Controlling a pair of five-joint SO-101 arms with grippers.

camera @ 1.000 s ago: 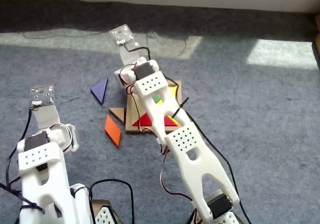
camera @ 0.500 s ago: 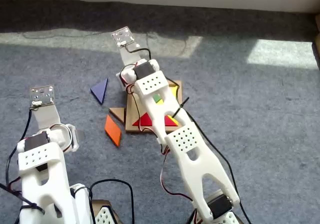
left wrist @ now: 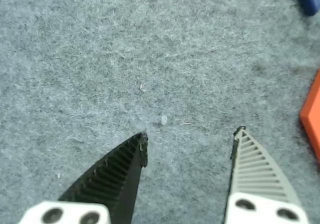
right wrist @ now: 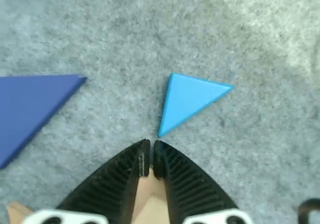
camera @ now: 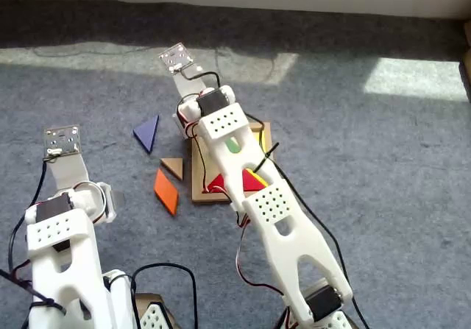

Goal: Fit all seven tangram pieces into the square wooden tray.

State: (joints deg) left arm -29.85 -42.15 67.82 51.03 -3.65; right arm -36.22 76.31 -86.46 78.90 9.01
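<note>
Square wooden tray (camera: 197,176) looks perhaps half filled; dark blue triangle (camera: 147,132) and orange parallelogram (camera: 165,190) lie outside, left. Right gripper (right wrist: 151,144) clenched empty, left gripper (left wrist: 191,132) spread apart.

Tray (camera: 197,174), blue triangle (camera: 148,132), orange piece (camera: 165,190) on carpet (camera: 368,167)

The left arm (camera: 62,248) and right arm (camera: 283,226) were white moulded shells with dotted hole panels and black motors. Red and black cables (camera: 239,252) trailed the right arm towards 6 o'clock. The left gripper (left wrist: 191,132) paired black and pale grey ribbed fingers; the right gripper (right wrist: 151,142) had black ones.
</note>
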